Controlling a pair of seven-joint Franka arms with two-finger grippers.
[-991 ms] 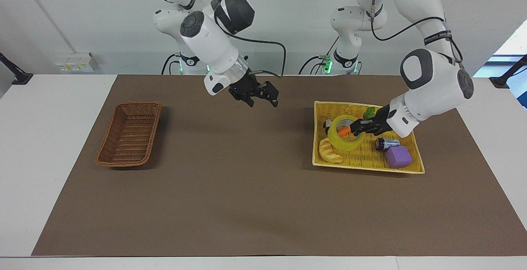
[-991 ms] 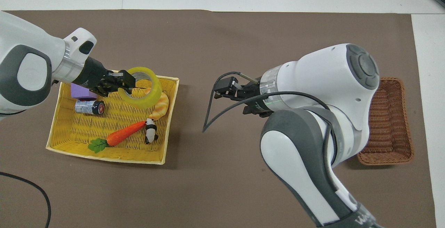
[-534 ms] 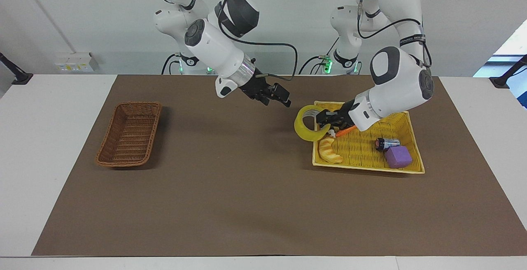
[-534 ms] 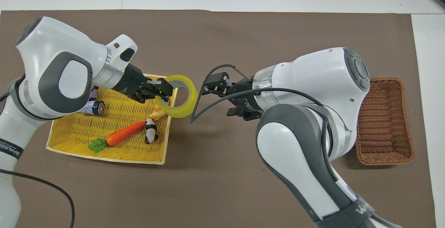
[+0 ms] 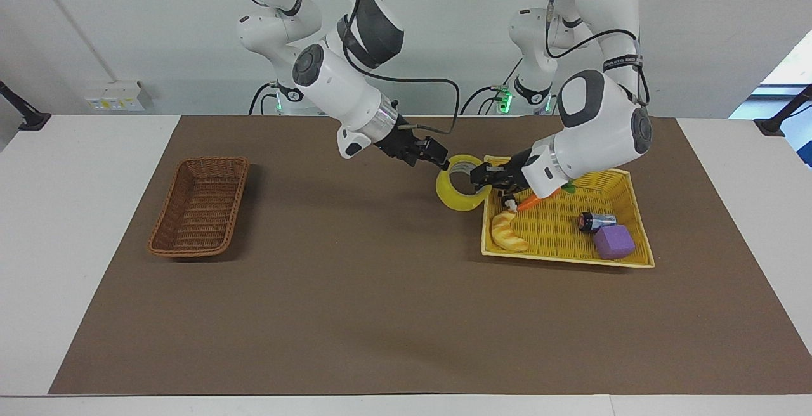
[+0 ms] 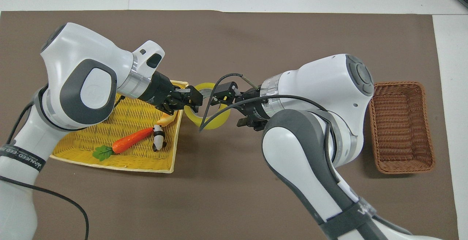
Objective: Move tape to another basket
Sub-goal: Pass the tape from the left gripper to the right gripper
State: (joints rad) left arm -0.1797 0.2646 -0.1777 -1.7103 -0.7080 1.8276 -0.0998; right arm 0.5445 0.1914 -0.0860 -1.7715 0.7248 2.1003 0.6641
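Grips with the left pincer (image 5: 483, 178), clamped on the wall of the tape (image 5: 458, 200) that faces the yellow basket (image 5: 571, 259). Holds that roll up in the air, over the surface (image 5: 380, 308) just beside the yellow basket's rim, on the side toward the right arm's end. Meets it there with the right pincer (image 5: 444, 162), up against the upper rim turned away from the left pincer; cannot tell whether apart or together. Reads as a mid-air handover, with most of the task yet to do. To do this step well: seat the right pincer squarely astride the tape's wall, not on its rounded edge, and close firmly before loosening the left. Keep the roll steady meanwhile and avoid twisting, since smooth tape probably slips easily. Let go with the left only once the right bears the weight, then pull straight away. Leaves the basket (image 5: 166, 213) well apart, toward the right arm's end of the surface.
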